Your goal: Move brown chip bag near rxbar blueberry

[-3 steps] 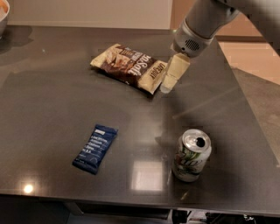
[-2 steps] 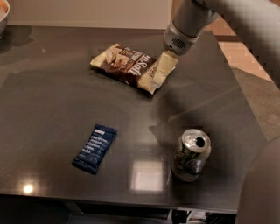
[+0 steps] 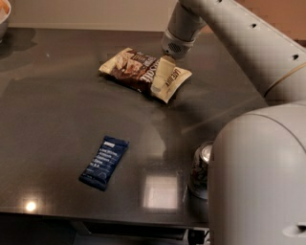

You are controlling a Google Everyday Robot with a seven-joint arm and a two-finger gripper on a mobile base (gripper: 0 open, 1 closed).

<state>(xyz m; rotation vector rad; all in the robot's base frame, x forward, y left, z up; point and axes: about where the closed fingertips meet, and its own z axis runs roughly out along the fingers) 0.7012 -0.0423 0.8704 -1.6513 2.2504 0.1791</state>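
Note:
The brown chip bag (image 3: 143,72) lies flat at the back middle of the dark table, cream at its ends and dark brown in the centre. The rxbar blueberry (image 3: 104,162) is a small navy wrapper lying flat nearer the front, left of centre, well apart from the bag. My gripper (image 3: 160,76) hangs from the arm that comes in from the upper right, and it is right over the right part of the bag, its pale fingers down at the bag's surface.
A silver-green soda can (image 3: 201,170) stands at the front right, partly hidden by my arm's large grey body (image 3: 260,177). A bowl's edge (image 3: 4,14) shows at the far left corner. The table's front edge (image 3: 95,215) runs below the bar.
My gripper has moved left from beside the bag's right end to over the bag. The arm's body now fills the lower right and hides part of the can. The bag, bar and can have stayed put.

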